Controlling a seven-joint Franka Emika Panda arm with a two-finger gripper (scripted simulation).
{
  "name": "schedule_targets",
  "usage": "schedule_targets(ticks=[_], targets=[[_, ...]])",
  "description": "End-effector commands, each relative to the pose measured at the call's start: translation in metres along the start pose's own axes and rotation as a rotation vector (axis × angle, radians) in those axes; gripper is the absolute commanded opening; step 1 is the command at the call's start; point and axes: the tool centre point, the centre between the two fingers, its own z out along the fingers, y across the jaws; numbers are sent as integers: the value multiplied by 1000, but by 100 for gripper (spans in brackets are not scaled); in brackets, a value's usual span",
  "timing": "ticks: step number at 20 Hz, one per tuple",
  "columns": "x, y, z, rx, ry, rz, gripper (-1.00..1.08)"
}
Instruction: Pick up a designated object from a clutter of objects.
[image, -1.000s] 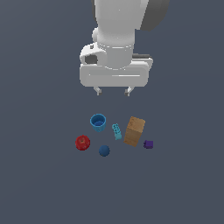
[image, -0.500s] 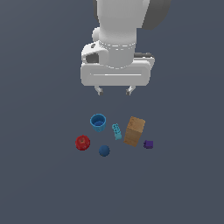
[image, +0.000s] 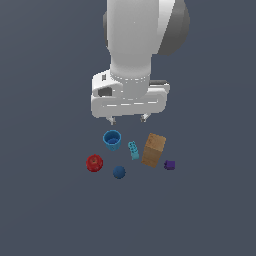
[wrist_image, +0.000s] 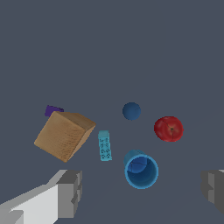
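**Open claw high above the clutter, ball on the far side of the cup**

Going from the exterior view's left to its right, the clutter reads: a red apple-like ball (image: 94, 162), a light blue cup, the dark blue ball (image: 119, 172), a teal studded brick (image: 133, 150), a tan box (image: 153, 149) and a tiny purple cube (image: 170, 164). No table edge or corner shows in either view, so the group can only be placed as near the middle of the plain grey surface.

The gripper (image: 128, 119) hangs well above the items with its jaws spread wide and nothing between them; in the wrist view its two fingers (wrist_image: 70, 192) sit far apart at either side of the frame.

The dark blue ball is the front-most item in the exterior view, apart from its neighbours, between the red ball and the brick. From the claw it lies beyond the cup, toward the viewer and slightly toward the exterior view's left. Being round, it has no long axis to align with. The coming move likely calls for a shift past the cup before descending, keeping the fingers clear of the cup's rim and the red ball.
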Motion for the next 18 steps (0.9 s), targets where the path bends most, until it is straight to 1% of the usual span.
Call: schedule_targets(ticks=[1,10,18], targets=[[8,4,17,2,-3,-46,100],[35,21,96,12,-12,-252,100],[48,34,169,25,-17,-426,100]])
